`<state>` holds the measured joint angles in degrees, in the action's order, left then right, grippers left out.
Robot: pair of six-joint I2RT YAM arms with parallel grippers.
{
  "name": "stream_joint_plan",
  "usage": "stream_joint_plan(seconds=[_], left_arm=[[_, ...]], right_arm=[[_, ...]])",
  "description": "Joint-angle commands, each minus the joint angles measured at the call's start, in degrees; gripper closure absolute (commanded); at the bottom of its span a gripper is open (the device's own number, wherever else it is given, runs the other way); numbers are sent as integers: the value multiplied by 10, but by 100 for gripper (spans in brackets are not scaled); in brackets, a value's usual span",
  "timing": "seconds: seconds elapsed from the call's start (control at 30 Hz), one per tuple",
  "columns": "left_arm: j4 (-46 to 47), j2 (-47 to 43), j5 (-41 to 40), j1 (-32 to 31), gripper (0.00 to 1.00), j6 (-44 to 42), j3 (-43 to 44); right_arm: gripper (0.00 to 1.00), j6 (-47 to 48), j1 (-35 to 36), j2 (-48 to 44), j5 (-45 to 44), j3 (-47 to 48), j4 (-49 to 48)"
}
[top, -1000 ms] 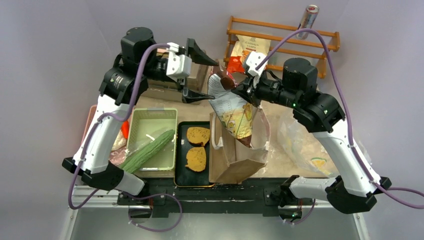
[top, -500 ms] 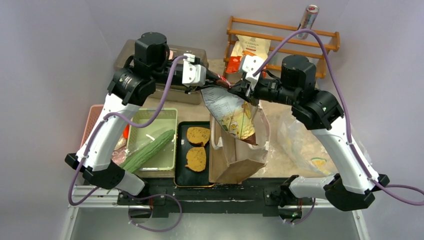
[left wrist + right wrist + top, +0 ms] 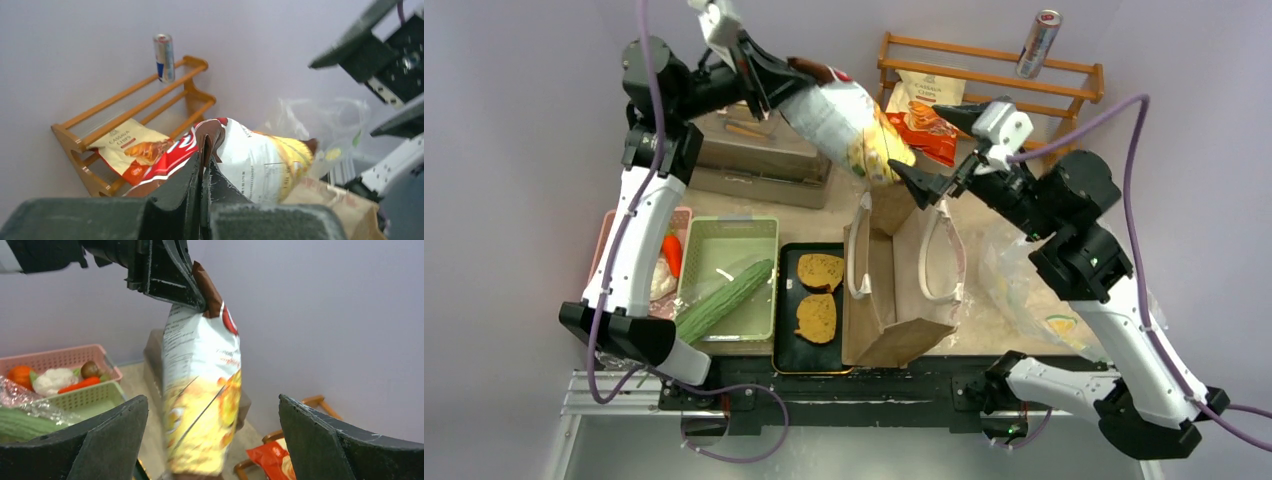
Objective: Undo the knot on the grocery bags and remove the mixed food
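Overhead, the left end effector [image 3: 792,72] is clamped tight on the brown top seal of the orange-white snack packet [image 3: 849,120]. The packet hangs tilted from it in the air, above the far part of the tabletop [image 3: 814,215] and clear of the brown paper bag [image 3: 894,300]. The left wrist view shows its two fingers [image 3: 192,185] pressed together on that seal, the packet's body stretching away beyond them. The right end effector [image 3: 936,150] is spread wide and holds nothing. In its wrist view the packet hangs between its fingers [image 3: 115,440], with a gap on either side. The paper bag stands upright below it, mouth open, white loop handles [image 3: 856,255] at the rim. Left of the bag, two toast slices [image 3: 821,270] lie on a black tray [image 3: 784,330], and a cucumber [image 3: 719,300] rests in a green basket [image 3: 724,235].
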<state>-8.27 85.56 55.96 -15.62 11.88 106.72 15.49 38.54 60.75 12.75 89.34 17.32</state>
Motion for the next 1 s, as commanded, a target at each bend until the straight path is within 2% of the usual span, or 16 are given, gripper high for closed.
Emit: stream_joint_plan(seconds=[0.0, 0.1, 0.2, 0.37, 0.53, 0.63, 0.8, 0.97], left_arm=[[265, 14, 12, 34, 100, 319, 37], [267, 23, 7, 36, 100, 355, 67], [268, 40, -4, 46, 100, 387, 104], [266, 46, -12, 49, 100, 405, 148], [257, 36, -14, 45, 100, 412, 177], [252, 29, 0, 35, 100, 410, 187], [249, 10, 6, 23, 100, 400, 173], [249, 9, -1, 23, 100, 393, 173]], right_arm=[[1, -4, 2, -58, -7, -75, -158], [1, 5, 3, -89, 21, -141, -210], [1, 31, 2, -98, 12, -168, -215], [1, 112, 2, -131, -10, -259, -267], [1, 122, 1, -131, -2, -323, -349], [1, 120, 2, -107, 7, -334, -418], [1, 87, 2, -58, 90, -320, -506], [1, 82, 8, -36, 155, -319, -507]])
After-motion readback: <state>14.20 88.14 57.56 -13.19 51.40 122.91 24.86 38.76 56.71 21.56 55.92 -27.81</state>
